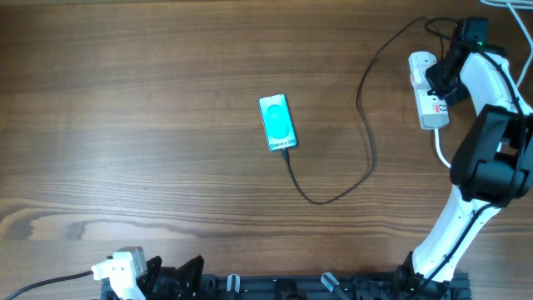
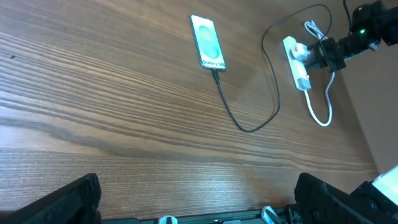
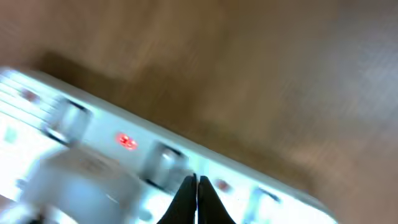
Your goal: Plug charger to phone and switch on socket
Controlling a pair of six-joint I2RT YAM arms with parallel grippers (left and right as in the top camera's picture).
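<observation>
Press squarely on the switch of the socket (image 1: 426, 93) at upper right, right gripper (image 3: 196, 185) tips pinched together, without shoving it sideways. Phone (image 1: 277, 122) at frame centre, charger (image 1: 367, 133) apparently plugged into its lower edge. Left gripper (image 1: 176, 267) parked bottom left, fingers apart.

Turquoise phone (image 1: 277, 122) lies flat, black charger (image 1: 321, 201) meeting its end — white socket (image 1: 430, 115) right.
</observation>
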